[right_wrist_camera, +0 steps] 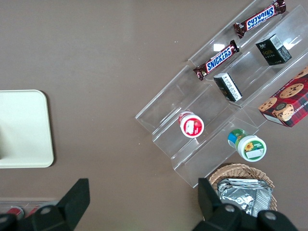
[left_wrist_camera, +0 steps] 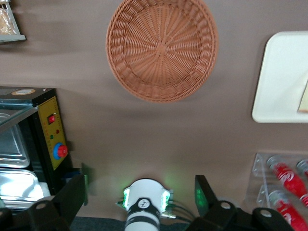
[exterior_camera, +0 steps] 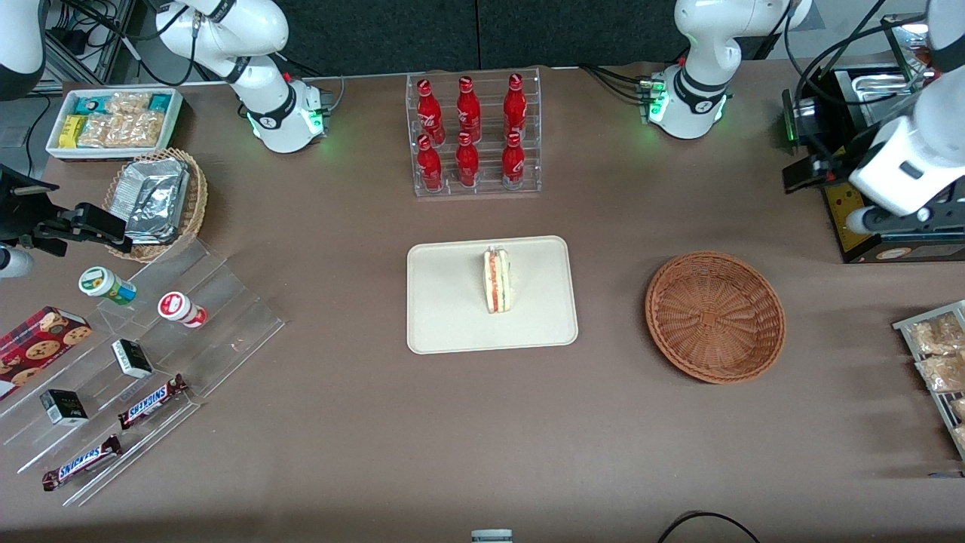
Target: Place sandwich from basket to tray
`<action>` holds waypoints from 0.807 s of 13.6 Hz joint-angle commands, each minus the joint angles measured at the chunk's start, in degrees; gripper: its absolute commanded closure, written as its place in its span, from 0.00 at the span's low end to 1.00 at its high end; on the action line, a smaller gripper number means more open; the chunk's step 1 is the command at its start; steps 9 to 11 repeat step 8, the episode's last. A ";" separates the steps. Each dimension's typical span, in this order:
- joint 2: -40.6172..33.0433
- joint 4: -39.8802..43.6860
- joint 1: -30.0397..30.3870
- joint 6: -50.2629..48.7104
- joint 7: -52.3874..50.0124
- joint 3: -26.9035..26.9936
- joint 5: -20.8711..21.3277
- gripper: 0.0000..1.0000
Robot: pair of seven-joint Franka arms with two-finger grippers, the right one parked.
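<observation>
Cream-white tray (exterior_camera: 452,302) lies mid-table in the front view, long side running 3 to 9 o'clock. Sandwich (exterior_camera: 497,280) stands on it, just toward the working arm's end of tray centre, filling stripe showing. Its long axis runs 12 to 6 o'clock, narrow tip toward 12, wider end toward 6. Bare tray surface on every side of the wedge; it touches no rim.

Reddish-brown basket (exterior_camera: 715,317) sits at 3 o'clock from the tray, well apart, nothing in it. Brown table (exterior_camera: 377,422) lies open between them and at 6 o'clock of both. Rack of red bottles (exterior_camera: 473,136) stands at 12 o'clock from the tray, near but not touching.

Left gripper (exterior_camera: 807,170) hangs high by the toaster oven (exterior_camera: 867,105) at the working arm's end, well away from basket and tray.

Left wrist view: gripper (left_wrist_camera: 142,195) fingers (left_wrist_camera: 74,192) spread wide, holding nothing. Basket (left_wrist_camera: 162,48) seen from above, empty. A tray (left_wrist_camera: 281,77) corner shows, with a sliver of sandwich (left_wrist_camera: 303,96) at the frame edge.

Right wrist view: tray (right_wrist_camera: 24,127) corner, and the clear stepped snack stand (right_wrist_camera: 211,110) well apart from it.
</observation>
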 commanded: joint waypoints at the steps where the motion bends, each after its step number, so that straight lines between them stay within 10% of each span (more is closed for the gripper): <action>1: -5.04 -5.42 -1.17 0.20 4.93 3.78 -1.20 0.00; 11: -2.14 -2.52 -2.04 0.55 4.76 4.85 -1.29 0.00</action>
